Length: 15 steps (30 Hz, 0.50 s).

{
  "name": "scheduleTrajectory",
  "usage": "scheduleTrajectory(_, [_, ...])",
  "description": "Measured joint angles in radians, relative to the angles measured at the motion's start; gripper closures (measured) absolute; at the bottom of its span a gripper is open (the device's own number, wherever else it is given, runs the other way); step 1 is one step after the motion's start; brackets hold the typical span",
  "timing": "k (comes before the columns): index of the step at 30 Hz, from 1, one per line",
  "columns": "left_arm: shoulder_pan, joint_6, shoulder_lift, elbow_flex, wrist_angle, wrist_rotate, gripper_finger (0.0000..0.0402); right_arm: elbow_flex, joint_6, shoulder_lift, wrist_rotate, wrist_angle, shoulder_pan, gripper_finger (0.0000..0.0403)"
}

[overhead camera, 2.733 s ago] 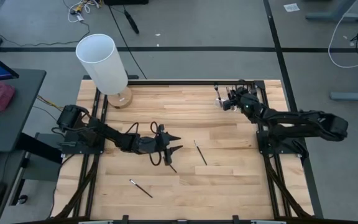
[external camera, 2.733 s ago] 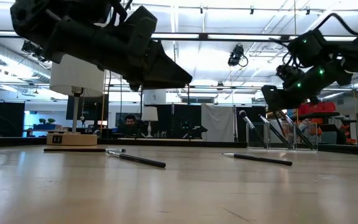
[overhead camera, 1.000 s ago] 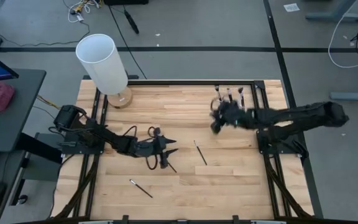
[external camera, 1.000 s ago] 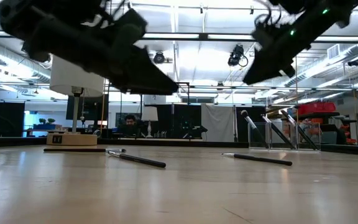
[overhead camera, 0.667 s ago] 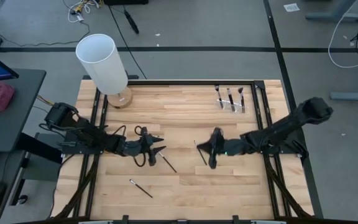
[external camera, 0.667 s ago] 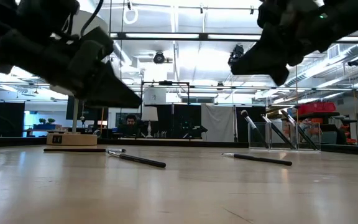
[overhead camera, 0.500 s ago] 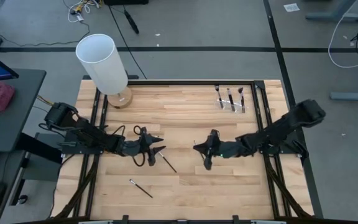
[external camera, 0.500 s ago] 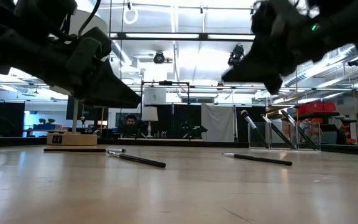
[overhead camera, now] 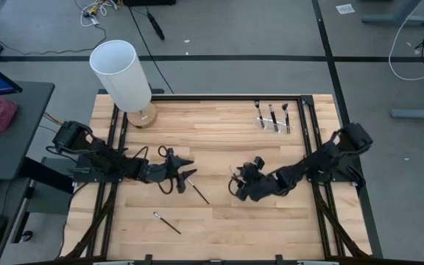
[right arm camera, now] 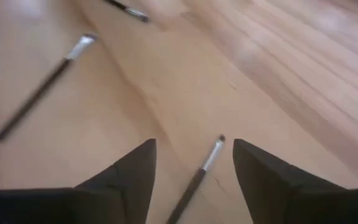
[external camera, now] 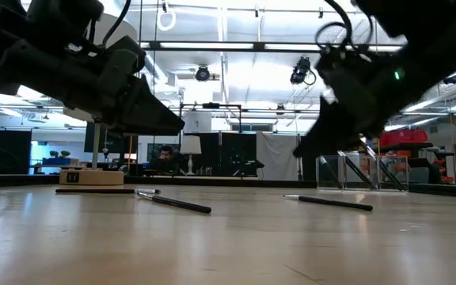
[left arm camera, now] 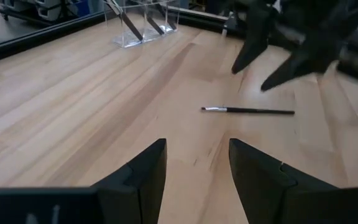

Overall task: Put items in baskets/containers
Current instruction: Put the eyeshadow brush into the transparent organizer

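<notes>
Three thin dark brushes lie flat on the wooden table: one [overhead camera: 199, 193] just off my left gripper's tips, one [overhead camera: 166, 222] toward the near edge, and one [right arm camera: 205, 160] under my right gripper. My right gripper [right arm camera: 194, 144] hovers open above that brush, a finger to each side of it, touching nothing. My left gripper [overhead camera: 187, 174] waits open left of centre, pointing toward the right gripper [left arm camera: 278, 56]. The clear holder [overhead camera: 273, 118] stands at the far right with three brushes upright in it.
A tall white cylinder [overhead camera: 122, 73] on a round wooden base stands at the far left corner. Black frame rails [overhead camera: 308, 140] run along the table's sides. Bare wood lies between the holder and the two grippers.
My right gripper has swung from beside the holder toward the table's middle and near edge, coming down until it hangs low over the rightmost lying brush. My left gripper has drawn back a little toward the table's left edge. The brushes have not moved.
</notes>
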State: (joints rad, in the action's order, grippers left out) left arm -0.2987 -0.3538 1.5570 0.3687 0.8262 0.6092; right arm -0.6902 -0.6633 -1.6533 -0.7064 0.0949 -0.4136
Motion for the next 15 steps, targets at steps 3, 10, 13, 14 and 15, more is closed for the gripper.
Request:
scheduleTrajectory(3, [0.012,0.000,0.000,0.000,0.004,0.000,0.0225,0.000,-0.105,-0.089,-0.091,0.030,-0.020,0.0179])
scheduleTrajectory(10, [0.038,0.001,0.000,0.000,0.010,0.000,0.0225,-0.001,-0.194,-0.290,-0.136,0.218,-0.026,0.0199])
scheduleTrajectory(13, [0.044,0.001,0.000,0.000,0.013,0.000,0.0225,-0.004,-0.260,-0.332,-0.167,0.196,-0.036,0.0218])
scheduleTrajectory(14, [0.045,0.000,0.000,0.000,0.013,-0.001,0.0225,-0.005,-0.279,-0.341,-0.179,0.179,-0.042,0.0224])
scheduleTrajectory(15, [0.045,0.000,0.000,0.000,0.013,-0.001,0.0225,-0.006,-0.295,-0.346,-0.189,0.163,-0.049,0.0231])
